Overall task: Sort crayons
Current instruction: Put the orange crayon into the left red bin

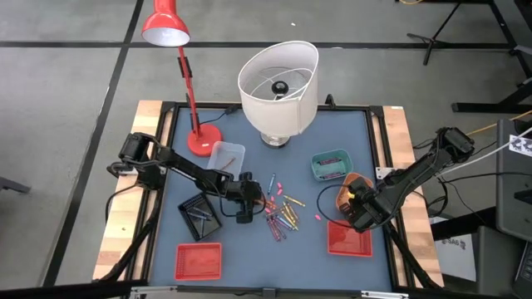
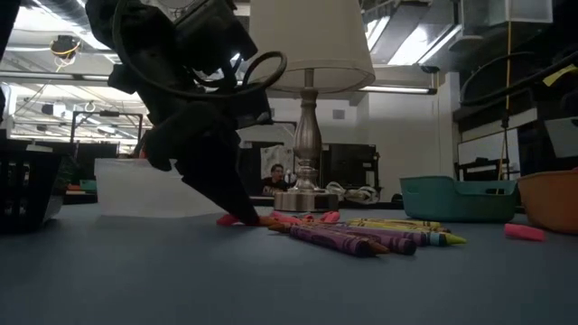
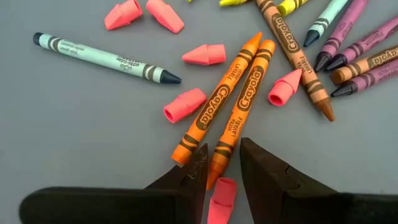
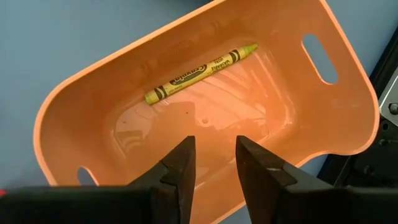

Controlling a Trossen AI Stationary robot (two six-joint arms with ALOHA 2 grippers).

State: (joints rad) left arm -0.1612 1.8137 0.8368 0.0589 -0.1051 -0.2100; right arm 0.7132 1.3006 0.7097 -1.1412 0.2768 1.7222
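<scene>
- A blue-grey table top [image 1: 249, 249] on a concrete floor holds a red desk lamp [image 1: 166, 29], a white-shaded lamp [image 1: 278, 79] and several trays; the low view looks across it into a dim workshop
- The crayons [image 1: 283, 218] lie in a loose heap near the middle of the table, mixed with small pink eraser caps [image 3: 185, 104]; a clear tray [image 1: 227, 155], a teal tray [image 1: 331, 164], a black tray [image 1: 199, 213] and two red trays [image 1: 198, 261] sit around them
- The left gripper [image 3: 222, 180] is down at the heap's left edge, fingers apart and holding nothing; one pink cap lies between the tips, and the ends of two orange crayons [image 3: 233, 106] point into the gap, perhaps just touching a finger, though that is hard to judge
- The right gripper [image 4: 214, 163] hangs over the orange bin [image 4: 93, 99] on the table's right side, fingers apart and empty; one yellow crayon [image 4: 200, 73] lies on the bin's floor
</scene>
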